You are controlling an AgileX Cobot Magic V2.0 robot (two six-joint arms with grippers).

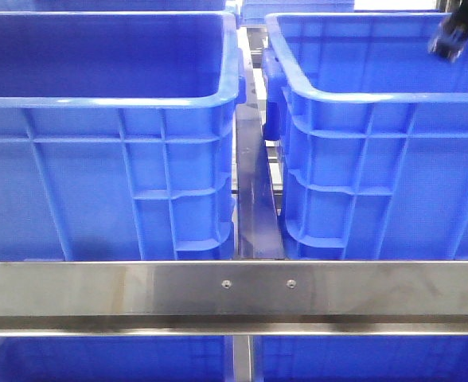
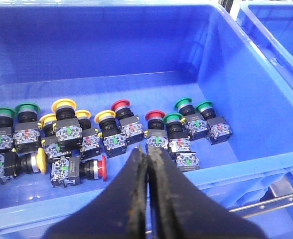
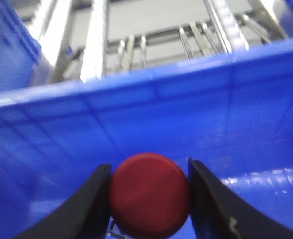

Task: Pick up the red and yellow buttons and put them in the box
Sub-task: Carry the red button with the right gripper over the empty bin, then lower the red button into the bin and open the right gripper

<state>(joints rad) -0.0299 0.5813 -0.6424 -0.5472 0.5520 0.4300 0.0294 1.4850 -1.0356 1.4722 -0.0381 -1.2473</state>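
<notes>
Two alike blue crates show in the front view. The left crate (image 1: 99, 143) (image 2: 111, 45) holds several push buttons in a row: red-capped (image 2: 120, 105), yellow-capped (image 2: 64, 105) and green-capped (image 2: 184, 103), with one red one lying on its side (image 2: 102, 167). My left gripper (image 2: 147, 152) hangs shut and empty above the near end of that row. It does not show in the front view. My right gripper (image 3: 148, 165) (image 1: 454, 36) is shut on a red button (image 3: 150, 195) and sits over the far right part of the right crate, the box (image 1: 377, 143) (image 3: 186, 109).
A steel rail (image 1: 234, 286) crosses in front of both crates, and a narrow metal-floored gap (image 1: 254, 199) separates them. Roller bars (image 3: 186, 45) lie beyond the box's far wall. More blue crates sit below the rail (image 1: 99, 358).
</notes>
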